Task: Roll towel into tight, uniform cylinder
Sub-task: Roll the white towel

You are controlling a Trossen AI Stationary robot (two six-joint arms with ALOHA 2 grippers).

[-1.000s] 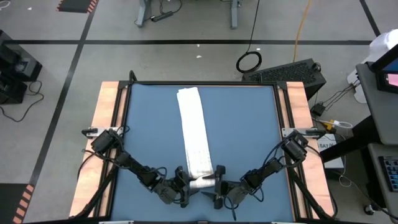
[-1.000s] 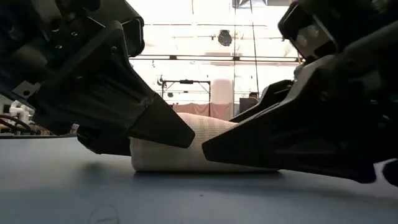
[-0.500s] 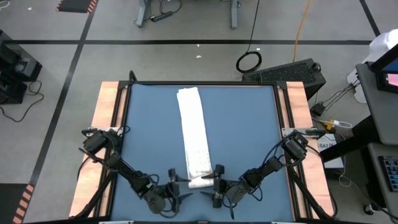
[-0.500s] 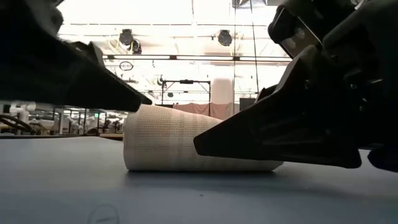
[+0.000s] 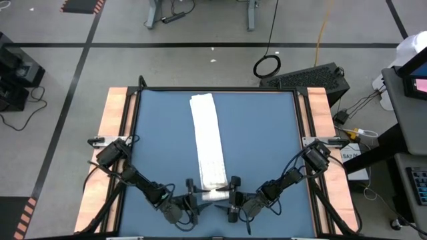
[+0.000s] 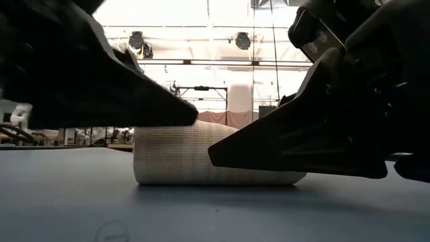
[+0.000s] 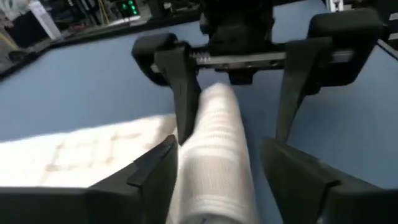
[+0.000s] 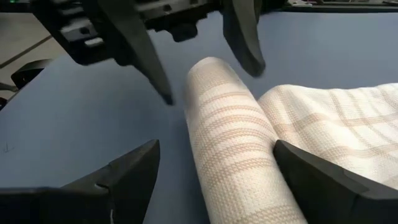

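The white towel (image 5: 208,140) with faint grid lines lies as a long strip down the middle of the blue table (image 5: 260,147). Its near end is rolled into a short cylinder (image 5: 213,195) that rests on the table, seen also in the low view (image 6: 175,156). My left gripper (image 5: 193,199) is open at the roll's left end, its fingers raised to about the roll's top. My right gripper (image 5: 231,199) is open at the roll's right end, one finger on each side of the roll (image 8: 230,143). My left gripper lies level from the table's left, along the roll. One finger (image 7: 155,171) is just over the roll's side; I cannot tell whether it touches. My right gripper lies level from the table's right. Its finger (image 8: 323,180) lies by the crease between roll and flat strip (image 8: 336,118); touch cannot be told.
Wooden side rails (image 5: 115,133) border the table left and right. Bare blue table lies on both sides of the strip. A dark keyboard-like unit (image 5: 307,79) and cables lie on the floor beyond the far edge.
My left gripper drew back from the roll toward the table's near left and rose off it, then came back, still raised, to the roll's left end. My right gripper has stayed at the right end. The flat strip has not moved.
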